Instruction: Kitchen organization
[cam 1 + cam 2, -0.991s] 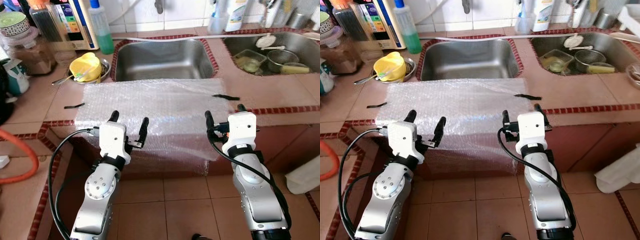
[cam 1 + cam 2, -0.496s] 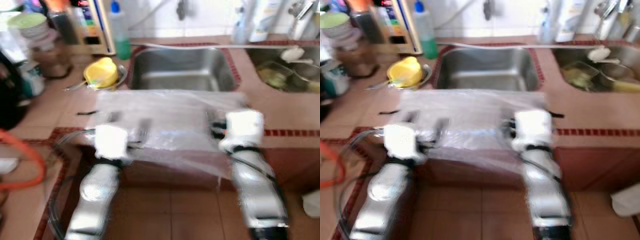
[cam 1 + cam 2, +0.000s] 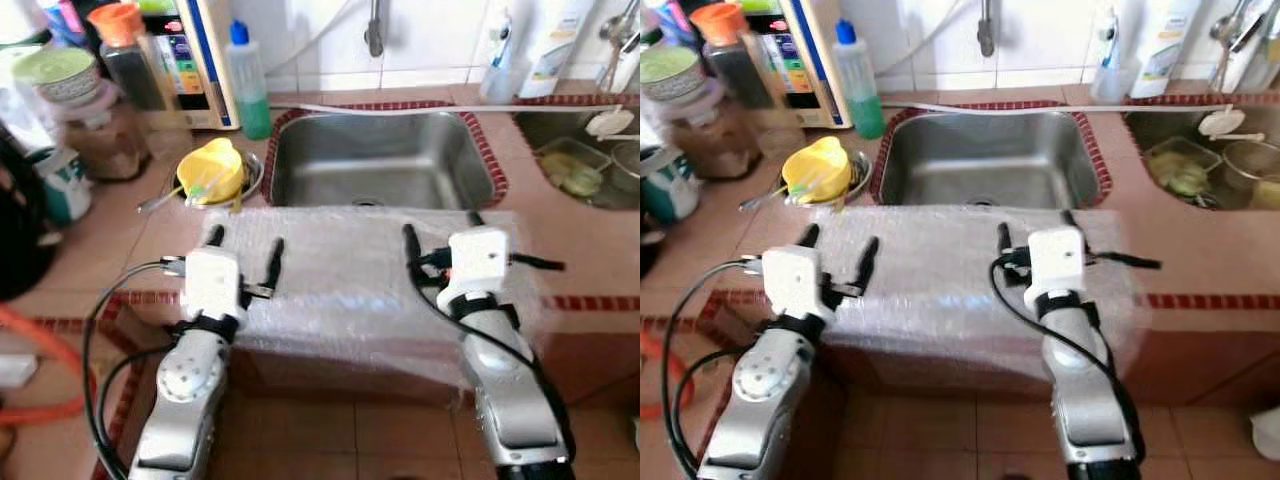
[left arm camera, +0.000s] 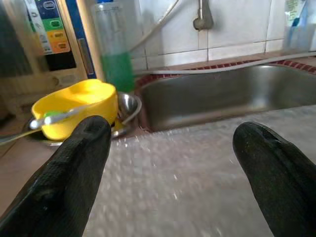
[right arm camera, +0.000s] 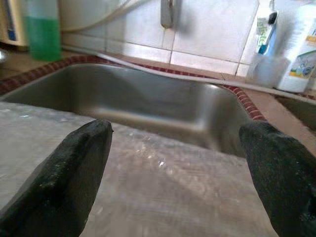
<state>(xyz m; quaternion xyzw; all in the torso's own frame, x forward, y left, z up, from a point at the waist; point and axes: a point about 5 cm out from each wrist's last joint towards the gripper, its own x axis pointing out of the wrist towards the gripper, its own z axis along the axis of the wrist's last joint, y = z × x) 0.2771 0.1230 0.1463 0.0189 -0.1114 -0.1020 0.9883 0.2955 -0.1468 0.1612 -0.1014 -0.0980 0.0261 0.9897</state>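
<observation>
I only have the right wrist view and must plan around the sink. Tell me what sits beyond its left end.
Observer: A yellow cup rests in a metal bowl on the counter, left of the sink.
Operator: Report the left gripper.
Observer: The left gripper is open over the bubble wrap, level with the right gripper.
Operator: Say what's right of the sink.
Observer: A second basin holding dishes.
</observation>
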